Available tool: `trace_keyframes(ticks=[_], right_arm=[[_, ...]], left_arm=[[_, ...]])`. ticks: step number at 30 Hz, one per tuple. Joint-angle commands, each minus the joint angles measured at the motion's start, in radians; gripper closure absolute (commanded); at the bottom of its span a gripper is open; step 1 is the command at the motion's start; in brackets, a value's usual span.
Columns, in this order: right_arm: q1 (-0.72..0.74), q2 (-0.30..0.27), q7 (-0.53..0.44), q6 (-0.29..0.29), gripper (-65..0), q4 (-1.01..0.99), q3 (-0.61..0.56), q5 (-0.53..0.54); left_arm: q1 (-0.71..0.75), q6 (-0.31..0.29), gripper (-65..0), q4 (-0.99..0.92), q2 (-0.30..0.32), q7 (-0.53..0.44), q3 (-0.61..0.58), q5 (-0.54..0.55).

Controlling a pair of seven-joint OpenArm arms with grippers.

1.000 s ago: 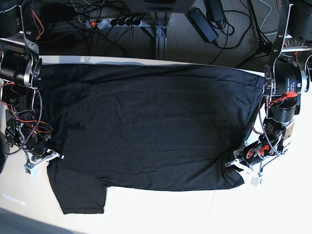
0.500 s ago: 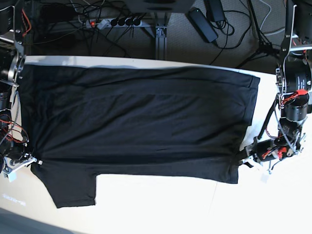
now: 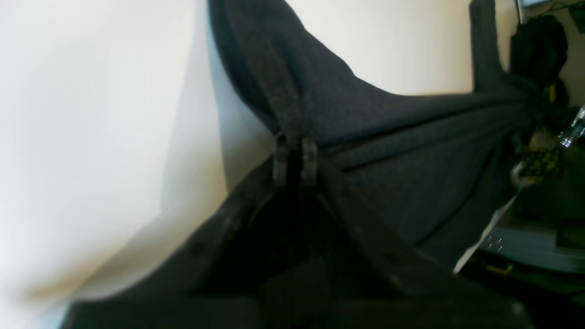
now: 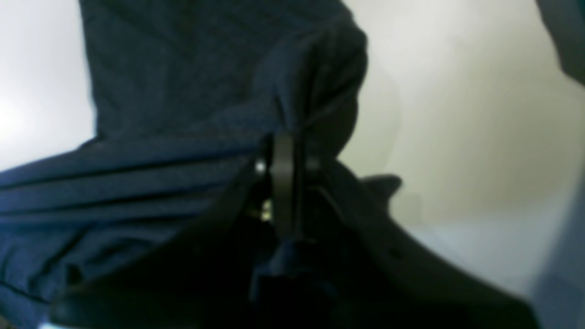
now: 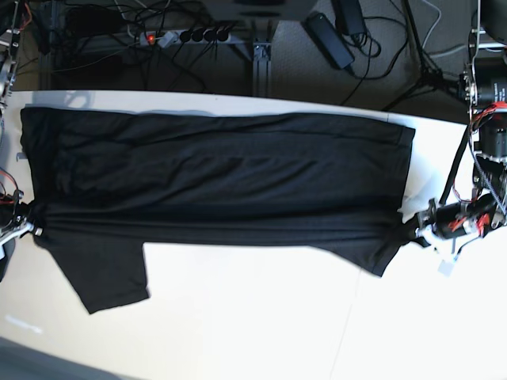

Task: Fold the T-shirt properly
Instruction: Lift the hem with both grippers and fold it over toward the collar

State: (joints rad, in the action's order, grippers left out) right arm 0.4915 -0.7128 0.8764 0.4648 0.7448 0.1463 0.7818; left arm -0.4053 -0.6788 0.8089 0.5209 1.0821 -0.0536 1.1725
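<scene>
- T-shirt (image 5: 222, 174) lies spread across the white table (image 5: 261, 324), long axis running side to side in the base view; back edge sits near the table's far edge.
- No print visible, only plain dark fabric faces up.
- Left gripper (image 5: 413, 229) is at the base view's right, above the table, pinched on the shirt's near corner there. Wrist view shows the jaws closed on a bunched ridge of fabric (image 3: 295, 157), cloth fanning away from the pinch.
- Right gripper (image 5: 32, 229) is at the base view's left edge, mostly cut off by the frame. Its wrist view shows the jaws clamped on a gathered fold (image 4: 283, 173), pleats running off to the left of that view.
- Shirt is stretched between the two grip points: a straight tight crease line runs across from one gripper to the other along the near side.
- One sleeve (image 5: 107, 277) hangs past that line toward the near side, lifted off the table, just beside the right gripper.
- At the left gripper's end, a small triangular flap of fabric (image 5: 380, 253) droops below the tension line.
- Both wrist views blurred; fabric layers in each pinch can't be counted.
</scene>
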Motion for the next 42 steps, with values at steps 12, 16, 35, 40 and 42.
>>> trace_keyframes(ticks=[12, 16, 35, 40, 42], right_arm=[[-0.217, -0.050, -0.020, 0.066, 0.0, 0.120, 0.185, 0.006], [-0.220, -0.049, -0.039, 0.066, -18.1, 0.117, 0.193, -0.027], [0.003, 0.021, -0.264, 0.063, -43.7, -0.052, 0.190, -0.163], [0.033, 0.080, -0.368, 0.061, -43.7, -0.153, 0.175, -0.209], [0.037, 0.108, -0.380, 0.059, -43.7, -0.169, 0.175, -0.227]], left_arm=[[0.115, -0.019, 0.0, 0.197, 0.053, -0.012, 0.006, 0.011], [0.112, -0.019, 0.0, 0.198, 0.053, -0.026, 0.006, 0.023], [0.112, -0.019, 0.0, 0.198, 0.053, -0.008, 0.006, 0.017], [0.113, -0.019, 0.0, 0.198, 0.053, -0.007, 0.006, 0.017], [0.113, -0.019, 0.0, 0.198, 0.053, -0.006, 0.006, 0.017]])
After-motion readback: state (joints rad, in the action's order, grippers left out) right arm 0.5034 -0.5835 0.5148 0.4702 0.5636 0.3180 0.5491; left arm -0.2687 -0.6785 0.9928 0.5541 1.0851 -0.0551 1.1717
